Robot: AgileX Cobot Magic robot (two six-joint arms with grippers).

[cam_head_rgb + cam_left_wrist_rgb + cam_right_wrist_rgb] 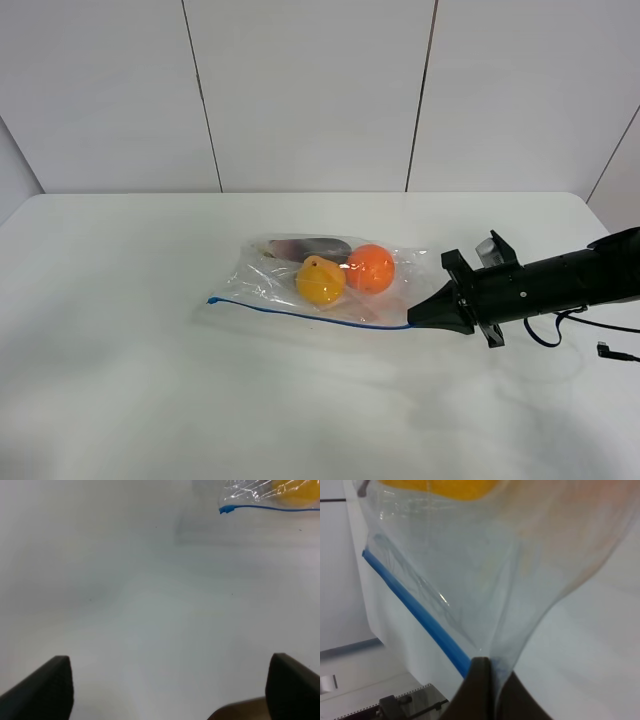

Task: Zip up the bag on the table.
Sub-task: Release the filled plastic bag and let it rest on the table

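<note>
The clear crinkly bag (300, 285) lies mid-table with an orange ball (371, 268), a yellow fruit (320, 281) and a dark item (312, 247) inside. Its blue zipper strip (300, 313) runs along the near edge. My right gripper (415, 321) is shut on the bag's right corner at the zipper end; in the right wrist view the closed fingertips (485, 672) pinch the plastic beside the blue strip (415, 610). My left gripper is open over bare table (150, 605), its fingers (45, 690) apart; the strip's left end (227, 509) lies ahead of it. The left arm is out of the exterior view.
The white table (120, 380) spreads wide around the bag. A black cable (600, 345) trails on the table beside my right arm near the right edge. White wall panels stand behind the table.
</note>
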